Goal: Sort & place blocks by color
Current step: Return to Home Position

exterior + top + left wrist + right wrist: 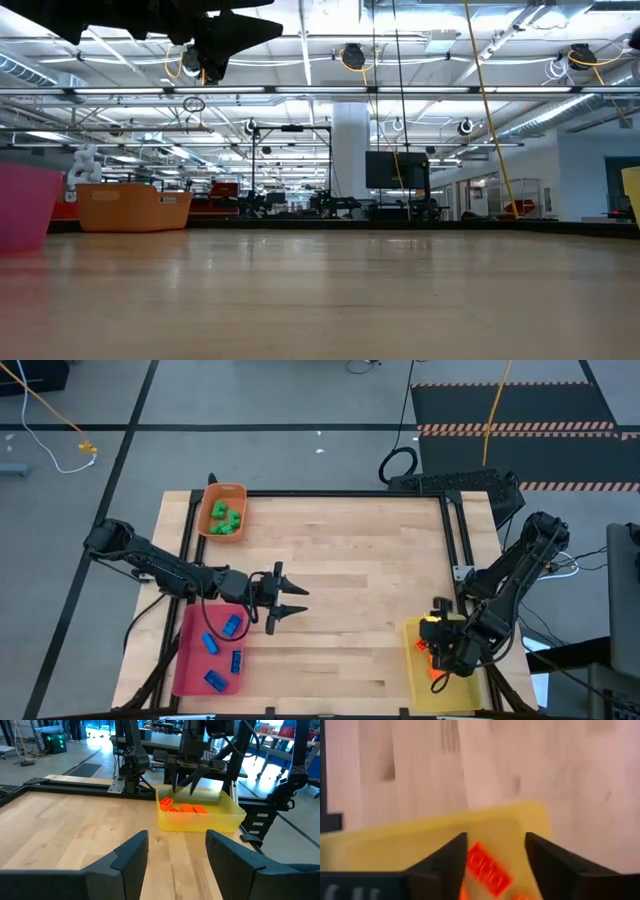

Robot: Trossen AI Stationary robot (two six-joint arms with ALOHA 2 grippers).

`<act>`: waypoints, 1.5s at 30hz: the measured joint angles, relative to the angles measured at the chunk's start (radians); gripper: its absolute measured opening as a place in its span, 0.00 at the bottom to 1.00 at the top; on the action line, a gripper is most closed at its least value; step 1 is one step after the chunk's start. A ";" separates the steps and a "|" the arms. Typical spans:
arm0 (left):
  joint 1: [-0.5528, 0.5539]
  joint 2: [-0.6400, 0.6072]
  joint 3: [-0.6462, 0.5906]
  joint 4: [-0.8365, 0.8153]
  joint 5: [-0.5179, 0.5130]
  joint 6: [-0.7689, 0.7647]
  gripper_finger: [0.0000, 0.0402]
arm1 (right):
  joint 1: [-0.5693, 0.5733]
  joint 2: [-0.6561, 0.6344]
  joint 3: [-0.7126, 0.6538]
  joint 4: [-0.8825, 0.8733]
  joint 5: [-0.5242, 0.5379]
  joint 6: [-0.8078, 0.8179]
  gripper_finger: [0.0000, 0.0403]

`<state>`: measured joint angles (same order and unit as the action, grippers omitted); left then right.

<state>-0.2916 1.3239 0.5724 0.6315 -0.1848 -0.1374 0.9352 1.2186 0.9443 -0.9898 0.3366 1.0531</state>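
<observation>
Green blocks [224,518] lie in the orange tray [236,490] at the far left. Blue blocks [222,648] lie in the pink tray [190,660] at the near left. Orange blocks [182,808] lie in the yellow tray [200,822] at the near right. My left gripper [300,602] is open and empty, hovering level just right of the pink tray with its fingers pointing toward the table's right. My right gripper [440,643] is open and empty above the yellow tray, fingers pointing down. In the right wrist view an orange block [487,867] shows between its fingers, below them.
A black frame rail [455,530] runs along the table's far and right sides. The wooden table top [350,580] lies bare between the trays. In the low view the pink tray [25,205] and orange tray [135,208] stand at the left.
</observation>
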 joint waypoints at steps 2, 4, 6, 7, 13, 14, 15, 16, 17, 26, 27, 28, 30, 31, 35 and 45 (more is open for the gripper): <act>0.000 0.000 0.000 0.000 0.000 -0.010 0.50 | 0.000 0.000 0.000 0.017 0.076 -0.067 0.42; 0.000 0.000 0.000 0.000 0.000 -0.023 0.50 | 0.000 0.000 0.000 0.033 0.143 -0.131 0.31; 0.000 0.000 0.000 0.003 0.000 -0.033 0.50 | 0.000 0.000 0.000 0.043 0.202 -0.183 0.19; 0.000 0.000 0.000 0.006 0.000 -0.040 0.50 | 0.000 0.000 0.000 0.046 0.229 -0.204 0.12; 0.000 0.000 0.000 0.033 0.000 -0.060 0.50 | -0.012 0.000 0.000 0.077 0.345 -0.309 0.03; 0.000 0.000 0.000 0.032 0.000 -0.065 0.50 | -0.020 -0.001 0.000 0.084 0.344 -0.331 0.02; 0.000 0.000 0.000 0.032 0.000 -0.068 0.50 | -0.030 -0.001 0.000 0.091 0.343 -0.353 0.01; 0.000 0.000 0.000 0.033 0.000 -0.073 0.50 | -0.040 -0.003 0.000 0.095 0.343 -0.374 0.01; 0.002 0.000 0.000 0.032 0.000 -0.076 0.50 | -0.050 -0.008 0.000 0.098 0.343 -0.391 0.00; 0.021 0.000 0.000 0.032 -0.027 -0.083 0.50 | -0.209 -0.137 -0.083 0.307 0.273 -0.637 0.00; 0.025 0.000 0.000 0.032 -0.033 -0.083 0.50 | -0.235 -0.161 -0.117 0.371 0.239 -0.668 0.00; 0.029 0.000 0.000 0.032 -0.036 -0.083 0.50 | -0.261 -0.183 -0.153 0.430 0.204 -0.691 0.00; 0.034 0.000 0.000 0.032 -0.037 -0.083 0.50 | -0.316 -0.228 -0.235 0.541 0.145 -0.731 0.00; 0.035 0.000 0.000 0.032 -0.037 -0.083 0.50 | -0.341 -0.247 -0.271 0.587 0.127 -0.741 0.00; 0.035 0.000 0.000 0.032 -0.039 -0.062 0.50 | -0.452 -0.310 -0.400 0.746 0.076 -0.773 0.00; 0.121 -0.006 0.000 0.013 -0.028 -0.015 0.50 | -0.721 -0.335 -0.452 0.923 -0.113 -0.915 0.00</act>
<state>-0.1711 1.3181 0.5728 0.6441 -0.2133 -0.1521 0.2144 0.8835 0.4927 -0.0666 0.2237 0.1385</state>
